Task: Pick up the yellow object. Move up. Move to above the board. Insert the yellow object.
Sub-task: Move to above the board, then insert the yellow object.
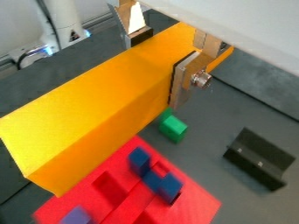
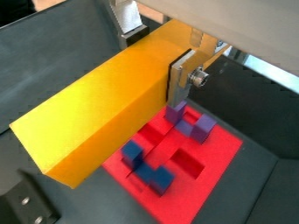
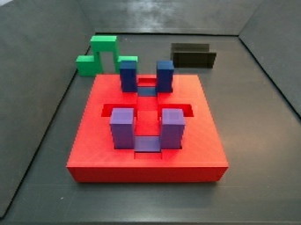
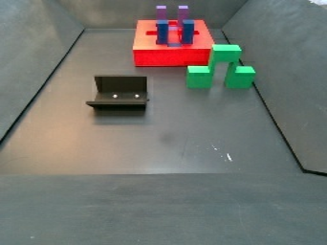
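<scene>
My hand (image 1: 187, 70) is clamped on the yellow bar (image 1: 100, 109), held high over the red board (image 3: 147, 145) on the dark grey, walled desk (image 4: 179, 144); neither side view shows hand or bar.

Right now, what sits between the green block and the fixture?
Bare grey floor between the green block and the fixture, in a side view.
</scene>
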Motion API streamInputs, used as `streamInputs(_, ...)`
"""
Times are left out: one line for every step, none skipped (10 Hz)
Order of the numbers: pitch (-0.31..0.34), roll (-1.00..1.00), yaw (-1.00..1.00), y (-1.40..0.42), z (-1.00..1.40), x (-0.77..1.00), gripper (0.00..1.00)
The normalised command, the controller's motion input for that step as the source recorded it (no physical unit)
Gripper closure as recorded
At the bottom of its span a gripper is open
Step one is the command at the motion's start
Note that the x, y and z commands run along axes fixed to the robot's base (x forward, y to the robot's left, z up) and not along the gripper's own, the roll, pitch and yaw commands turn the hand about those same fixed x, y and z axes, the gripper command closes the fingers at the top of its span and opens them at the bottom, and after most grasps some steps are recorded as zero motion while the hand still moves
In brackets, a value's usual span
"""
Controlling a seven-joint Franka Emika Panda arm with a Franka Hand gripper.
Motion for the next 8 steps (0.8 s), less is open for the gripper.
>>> streamInputs(0.129, 0.01, 0.01, -0.41, 0.08, 0.05, 1.00)
streamInputs(0.134, 0.01, 0.01, -0.18, 0.05, 0.06, 1.00)
streamInputs(0.000, 0.00, 0.00, 0.00, -0.02, 0.00, 1.00)
streamInputs(-0.074, 0.00, 0.00, -0.06, -0.29, 0.07, 1.00)
streamInputs(-0.160, 0.11, 0.09, -0.17, -0.60, 0.00, 1.00)
streamInputs(-0.157, 0.20, 0.16, -0.21, -0.75, 0.00, 1.00)
streamInputs(-0.156, 0.17, 0.15, -0.23, -0.79, 0.00, 1.00)
streamInputs(-0.171, 0.13, 0.12, -0.24, -0.83, 0.00, 1.00)
